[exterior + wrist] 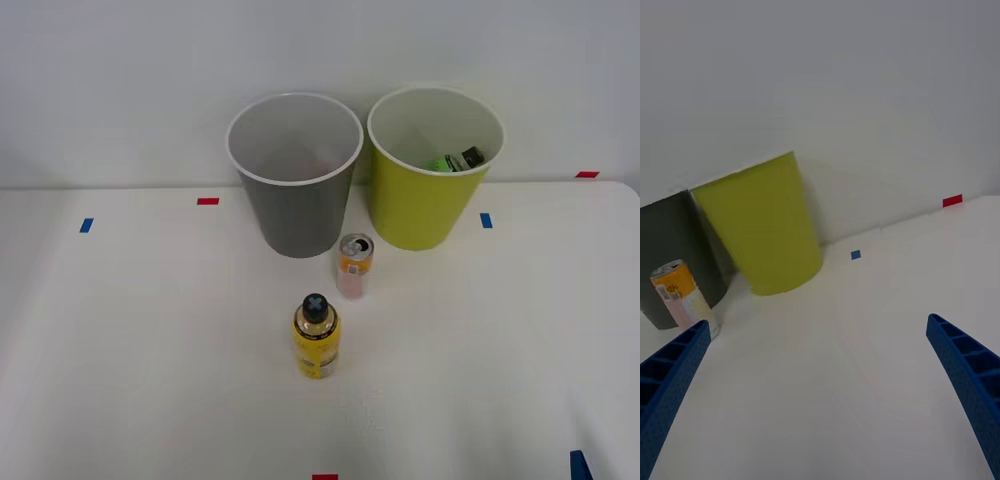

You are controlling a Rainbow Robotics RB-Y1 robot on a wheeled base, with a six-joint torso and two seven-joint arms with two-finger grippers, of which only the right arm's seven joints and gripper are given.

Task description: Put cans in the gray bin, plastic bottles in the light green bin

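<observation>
Two round wastebaskets stand side by side at the far edge of a white table (120,380), against a pale wall: the gray bin (294,180) on the left and the light green bin (432,170) on the right, their rims close together but apart. Inside the light green bin, low against its far right wall, lies a green bottle (452,162) with a black cap, only partly visible past the rim. The gray bin's pale interior shows a faint reddish tint near the bottom, too dim to identify. An orange-banded can (354,266) stands upright on the table just in front of the gap between the two bins, its silver top facing up. Nearer the robot, slightly left of the can and clearly apart from it, a yellow bottle (316,336) with a black cap stands upright. From the wrist view, the right gripper (816,352) is spread wide, its ribbed blue fingers (962,367) holding nothing and hovering over bare tabletop; both fingers are cut off by the picture's edge. There the can is partly hidden behind one finger, the gray bin is cropped at the edge, and the light green bin's opening lies out of view. Small red and blue tape marks (207,201) dot the table.
</observation>
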